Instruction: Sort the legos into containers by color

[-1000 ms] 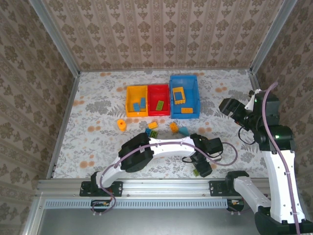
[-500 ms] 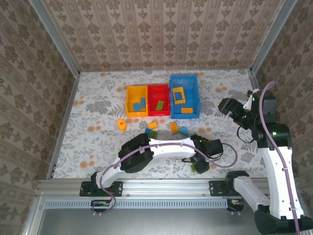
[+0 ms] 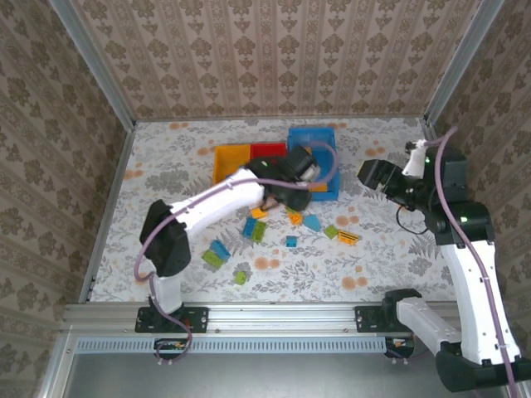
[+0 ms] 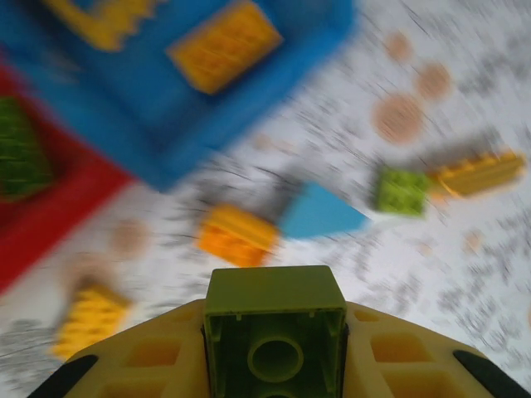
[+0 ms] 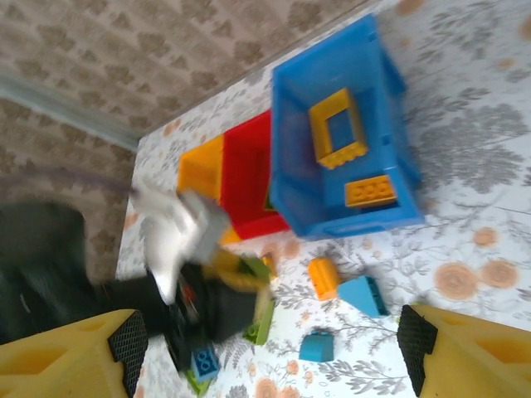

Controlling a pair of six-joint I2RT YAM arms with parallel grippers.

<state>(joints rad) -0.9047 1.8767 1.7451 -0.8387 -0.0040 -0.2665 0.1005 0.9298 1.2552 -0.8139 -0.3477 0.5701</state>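
Left wrist view: the left claw (image 4: 275,365) pinches a green lego (image 4: 275,319), held above the table (image 4: 465,249) just in front of the red bin (image 4: 58,215) and the blue bin (image 4: 149,116). Loose legos (image 3: 312,222) lie scattered nearby. The right claw (image 5: 265,352) hangs spread and empty, to the right of the blue bin.

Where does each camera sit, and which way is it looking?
Top: above, behind the bases, looking down at the table; left arm, right arm show.
Left wrist: low over the table; left gripper holding a small green plastic brick.
Right wrist: higher, tilted down; open right gripper.
All three share the large blue plastic bin.
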